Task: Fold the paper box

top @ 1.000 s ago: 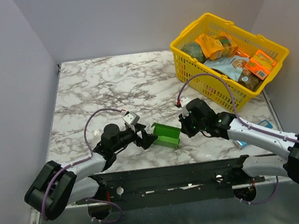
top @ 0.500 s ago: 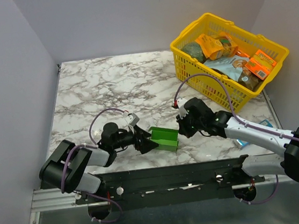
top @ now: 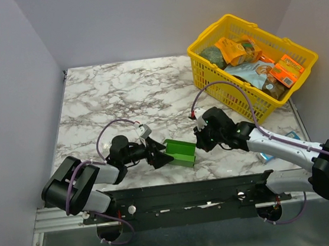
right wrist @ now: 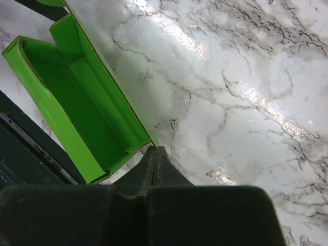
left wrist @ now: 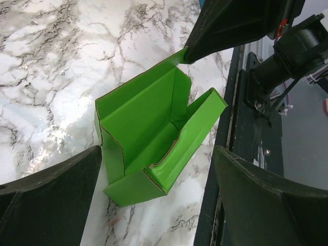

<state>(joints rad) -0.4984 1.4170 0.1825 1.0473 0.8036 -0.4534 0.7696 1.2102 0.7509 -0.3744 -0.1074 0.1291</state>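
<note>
The half-folded box lies at the near edge of the table, where the right gripper, fingers pressed together, touches one end, probably to brace it, and the left gripper stands wide apart at the other.

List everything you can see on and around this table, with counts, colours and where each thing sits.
paper box: one, bright green, open-topped, on the table's near edge between the two grippers
basket: one, yellow, far right corner of the table
packs in the basket: several, orange, green and blue-white, exact count unclear
pack: one, blue-and-white, near right of the table, mostly hidden by the right arm
table: one, white and grey marble
left gripper: one, black, open, at the box's left end
right gripper: one, black, shut, tip at the box's right corner
</note>
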